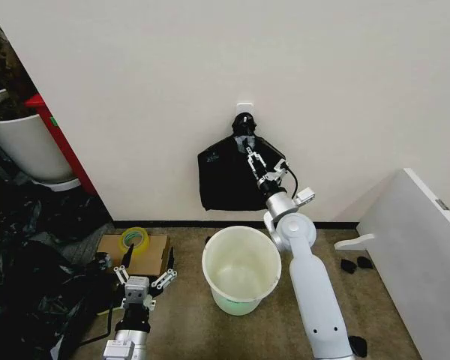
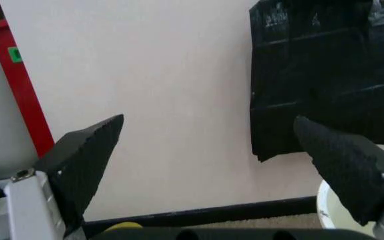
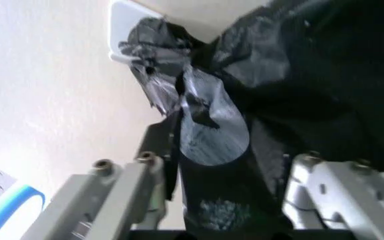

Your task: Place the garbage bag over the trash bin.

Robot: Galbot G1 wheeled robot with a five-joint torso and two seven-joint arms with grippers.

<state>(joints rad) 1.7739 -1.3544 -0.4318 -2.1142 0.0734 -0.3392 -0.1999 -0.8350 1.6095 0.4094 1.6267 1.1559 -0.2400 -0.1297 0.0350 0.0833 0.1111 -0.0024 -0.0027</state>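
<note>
Carpeted floor against a plain pale wall, black baseboard along the bottom. Far left: heap of black plastic [image 1: 22,285] on the floor below a larger white tub [image 1: 22,142], neither in play. Left gripper [image 1: 144,276] is held well above the floor, fingers spread wide with nothing between them; below and beyond its fingertips, a cardboard box [image 1: 146,253] with a roll of yellow tape [image 1: 133,238] on top. Trash bin [image 1: 241,270] — the small white bucket — stands upright and unlined on the carpet, to the right of the left fingers and below the right ones. Right gripper [image 1: 253,159] is raised to the wall, at the black garbage bag [image 1: 229,176] hanging folded from a white wall hook [image 1: 244,109]. In the right wrist view the bag's gathered neck [image 3: 212,130] runs up between the two fingers [image 3: 122,185] toward the hook; fingers look partly closed around it, but a firm pinch can't be confirmed. Risks, as judged: pulling straight outward while the neck stays looped on the hook could tear the thin film or stretch it; a shallow grip on glossy plastic could slip, dropping the bag beside the bin — out of easy reach.
</note>
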